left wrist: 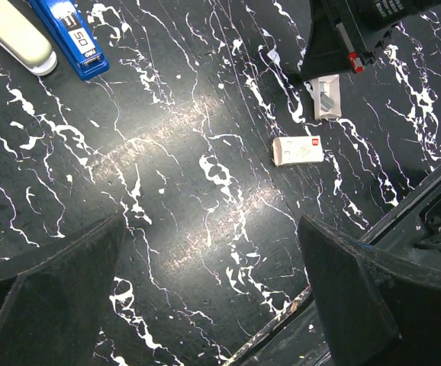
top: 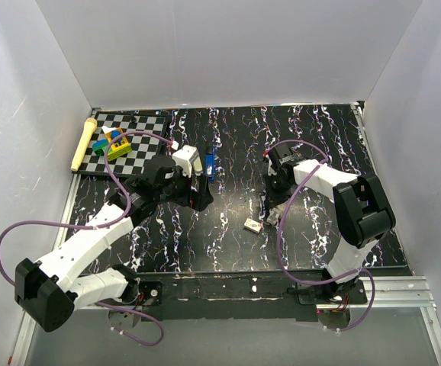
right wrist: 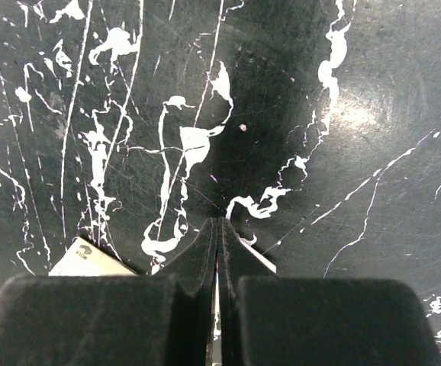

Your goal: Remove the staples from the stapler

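Observation:
The blue stapler [top: 210, 164] [left wrist: 72, 34] lies on the black marbled table, with a cream stapler-like bar [left wrist: 18, 38] right beside it. My left gripper [top: 197, 194] [left wrist: 213, 297] hovers open over bare table, nothing between its fingers [left wrist: 60, 290]. My right gripper [top: 272, 213] [right wrist: 219, 223] is shut, tips down at the table over a pale flat piece [left wrist: 326, 97] [right wrist: 260, 258]. A small white box [top: 252, 225] [left wrist: 297, 150] [right wrist: 91, 259] lies just beside it. I cannot pick out the staples against the white-veined surface.
A checkerboard mat [top: 140, 149] with coloured blocks [top: 115, 143] and a yellow cylinder [top: 82, 143] lies at the back left. White walls close the sides and back. The table's near edge [left wrist: 335, 274] runs well in front of the left gripper.

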`<state>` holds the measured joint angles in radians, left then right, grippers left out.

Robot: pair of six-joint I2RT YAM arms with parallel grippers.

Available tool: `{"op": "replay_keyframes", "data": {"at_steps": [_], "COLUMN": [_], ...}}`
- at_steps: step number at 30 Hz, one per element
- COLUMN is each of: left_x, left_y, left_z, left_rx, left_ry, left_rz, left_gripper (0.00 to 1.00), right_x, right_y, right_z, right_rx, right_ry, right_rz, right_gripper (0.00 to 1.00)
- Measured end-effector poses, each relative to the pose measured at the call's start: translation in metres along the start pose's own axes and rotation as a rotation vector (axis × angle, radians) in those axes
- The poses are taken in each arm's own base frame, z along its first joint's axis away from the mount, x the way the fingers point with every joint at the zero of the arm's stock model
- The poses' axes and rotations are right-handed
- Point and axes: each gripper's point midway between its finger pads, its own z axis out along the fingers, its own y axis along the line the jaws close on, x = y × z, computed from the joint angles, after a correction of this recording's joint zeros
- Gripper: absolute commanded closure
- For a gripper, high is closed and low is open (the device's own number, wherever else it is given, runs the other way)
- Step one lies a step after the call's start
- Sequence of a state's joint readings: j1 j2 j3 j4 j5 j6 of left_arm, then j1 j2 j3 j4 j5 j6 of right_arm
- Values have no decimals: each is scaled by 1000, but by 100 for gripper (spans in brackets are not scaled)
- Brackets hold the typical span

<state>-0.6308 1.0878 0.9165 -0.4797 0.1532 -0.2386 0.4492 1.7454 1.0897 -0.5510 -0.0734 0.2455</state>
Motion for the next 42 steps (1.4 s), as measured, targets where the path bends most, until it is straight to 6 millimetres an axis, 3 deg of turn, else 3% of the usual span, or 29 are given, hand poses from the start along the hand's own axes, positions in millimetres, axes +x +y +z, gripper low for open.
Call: {"op": "replay_keyframes", "data": {"at_steps": [11,18,26,32,34,39,42], "left_x": [3,3,18,35,36,45,57], "left_y": [-3,-8,-6,-1,-1,0,1], "left_z": [4,13,37,51,54,66,75], "left_rx": [-13,-10,-42,-75,-78,-86,-90], "left_ry": [17,18,67,111,114,145,188], "left_rz": [-71,-117,-166,-197,-204,-227,-237], "left_gripper": [2,2,2,2,3,31,56], "right_x": [17,16,6,7,16,58,77], "right_y": [-8,-9,-10,9,17,34,36], "right_z": [-2,-12,-42,-73,-76,-65,-55], "right_rx": [34,51,73,-5,-31,-76,-79], "right_ry": [12,-14,-107,-178,-180,-97,-44], "right_rz": [40,61,79,84,81,83,105], "right_gripper": [99,99,96,93,94,98,99]}}
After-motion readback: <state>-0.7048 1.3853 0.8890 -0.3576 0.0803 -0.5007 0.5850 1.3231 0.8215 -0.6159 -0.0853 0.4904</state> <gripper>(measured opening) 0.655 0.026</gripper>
